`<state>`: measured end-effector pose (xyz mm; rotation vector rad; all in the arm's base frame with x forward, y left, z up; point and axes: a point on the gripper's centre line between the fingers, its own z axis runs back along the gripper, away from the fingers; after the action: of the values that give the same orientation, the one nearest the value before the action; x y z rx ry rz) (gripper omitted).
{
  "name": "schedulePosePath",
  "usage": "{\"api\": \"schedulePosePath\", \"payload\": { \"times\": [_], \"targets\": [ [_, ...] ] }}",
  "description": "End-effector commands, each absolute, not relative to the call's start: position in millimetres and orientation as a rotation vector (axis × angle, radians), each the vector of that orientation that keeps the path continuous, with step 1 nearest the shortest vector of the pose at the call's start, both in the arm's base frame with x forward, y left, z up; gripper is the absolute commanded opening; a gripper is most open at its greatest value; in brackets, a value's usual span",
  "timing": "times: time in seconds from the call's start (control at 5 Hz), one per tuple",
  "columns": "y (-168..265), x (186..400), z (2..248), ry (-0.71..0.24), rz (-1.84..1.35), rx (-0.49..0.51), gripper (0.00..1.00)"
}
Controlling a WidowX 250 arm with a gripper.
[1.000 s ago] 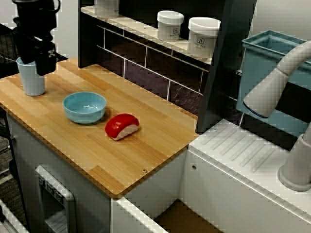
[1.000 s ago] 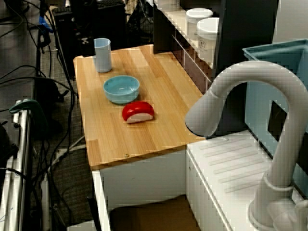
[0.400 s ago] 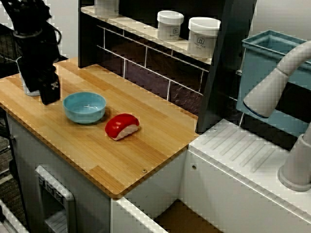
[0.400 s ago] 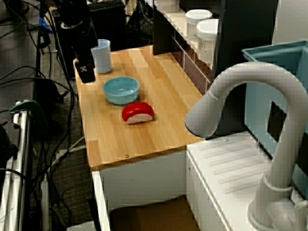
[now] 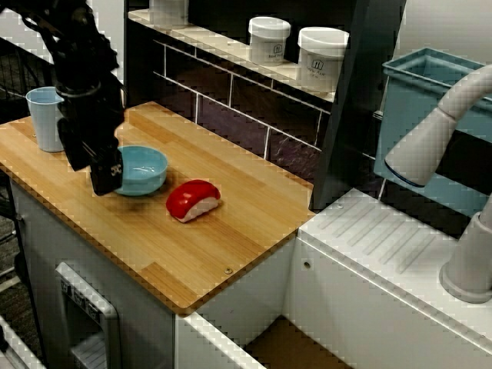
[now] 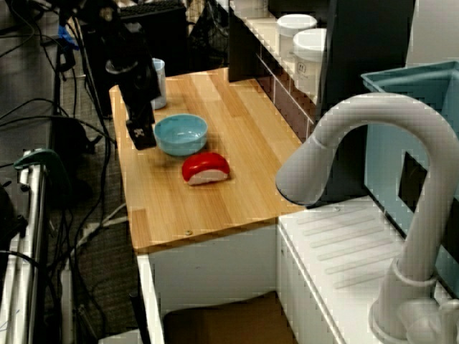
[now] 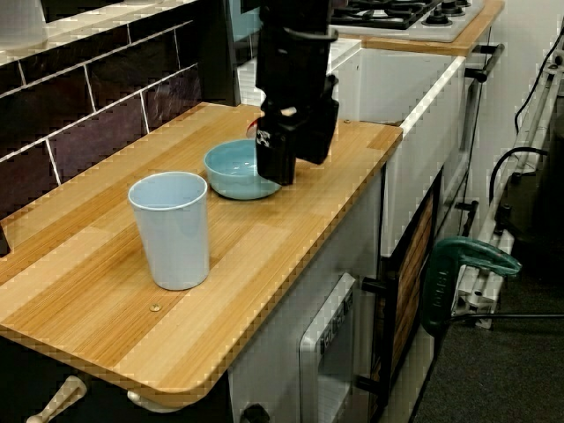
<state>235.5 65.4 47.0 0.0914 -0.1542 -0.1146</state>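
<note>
In the view from the front, my black gripper hangs low over the wooden counter, at the front-left rim of a light blue bowl. Its fingers are wide open with nothing between them. The view from the sink end shows the gripper just left of the bowl. A red and white sushi toy lies right of the bowl. A pale blue cup stands upright at the counter's left end. In the view from the cup end, the gripper covers part of the bowl behind the cup.
A dark tiled back wall carries a shelf with white jars. Right of the counter are a white sink top, a grey faucet and a blue rack. The counter's front edge drops off. Cables lie on the floor.
The gripper has moved from above the cup rightward and downward to the bowl's front-left side. Cup, bowl and sushi toy have stayed put.
</note>
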Motion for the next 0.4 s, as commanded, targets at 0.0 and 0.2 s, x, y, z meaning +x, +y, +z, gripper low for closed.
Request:
{"api": "schedulePosePath", "payload": {
  "times": [0.0, 0.2],
  "targets": [
    [66.4, 243.4, 42.6, -0.146, -0.108, 0.095, 1.00],
    [67.4, 252.6, 37.1, -0.130, -0.093, 0.099, 1.00]
  ]
}}
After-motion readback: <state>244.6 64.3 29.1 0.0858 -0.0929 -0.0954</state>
